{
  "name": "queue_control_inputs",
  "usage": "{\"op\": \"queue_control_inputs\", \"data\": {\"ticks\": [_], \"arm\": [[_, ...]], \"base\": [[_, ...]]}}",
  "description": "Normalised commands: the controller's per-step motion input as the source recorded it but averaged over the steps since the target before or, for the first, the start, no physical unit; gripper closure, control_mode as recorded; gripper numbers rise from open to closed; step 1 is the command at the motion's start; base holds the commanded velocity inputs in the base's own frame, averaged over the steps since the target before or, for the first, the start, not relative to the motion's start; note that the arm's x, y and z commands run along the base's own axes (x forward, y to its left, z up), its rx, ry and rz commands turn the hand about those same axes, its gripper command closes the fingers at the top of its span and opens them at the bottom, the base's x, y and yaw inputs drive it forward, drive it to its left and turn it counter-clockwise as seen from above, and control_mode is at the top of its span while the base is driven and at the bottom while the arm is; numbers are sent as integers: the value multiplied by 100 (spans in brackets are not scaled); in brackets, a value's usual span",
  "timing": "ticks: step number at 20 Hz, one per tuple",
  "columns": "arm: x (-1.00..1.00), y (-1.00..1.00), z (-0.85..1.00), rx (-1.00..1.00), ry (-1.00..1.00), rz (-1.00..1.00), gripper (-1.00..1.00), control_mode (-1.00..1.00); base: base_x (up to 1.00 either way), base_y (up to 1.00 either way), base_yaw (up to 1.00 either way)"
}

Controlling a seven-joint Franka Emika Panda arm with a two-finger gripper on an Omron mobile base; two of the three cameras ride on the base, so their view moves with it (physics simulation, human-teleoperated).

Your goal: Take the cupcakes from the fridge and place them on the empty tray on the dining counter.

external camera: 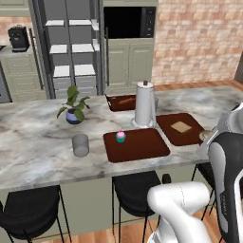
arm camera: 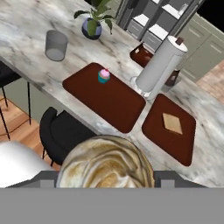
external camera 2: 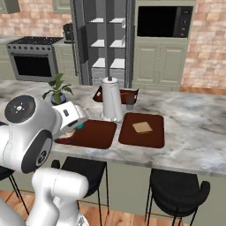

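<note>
A teal-wrapped cupcake with pink frosting (external camera: 120, 136) (arm camera: 103, 75) stands on the far left part of the dark reddish-brown tray (external camera: 140, 146) (arm camera: 109, 98) (external camera 2: 95, 134) on the marble dining counter (external camera: 38, 147). My gripper (external camera: 208, 136) (arm camera: 106, 178) hangs over the counter's near edge, to the right of that tray. It is shut on a second cupcake (arm camera: 105, 161) with swirled tan and cream frosting, which spans the gap between the fingers. The fridge (external camera: 73, 47) (external camera 2: 106, 39) stands open at the back, showing white shelves.
A paper-towel roll (external camera: 144, 104) stands just behind the tray. A tray with a tan square (external camera: 179, 128) lies to its right, another tray (external camera: 121, 102) further back. A grey cup (external camera: 80, 144) and a potted plant (external camera: 73, 108) are to the left. Black stools (external camera: 135, 187) line the near side.
</note>
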Motion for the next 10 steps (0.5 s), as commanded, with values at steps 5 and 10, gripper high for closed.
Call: {"op": "queue_control_inputs", "data": {"ticks": [5,10], "arm": [[0,0,0,0,0,0,100,100],[0,0,0,0,0,0,100,100]], "base": [[0,0,0],[2,1,0]]}}
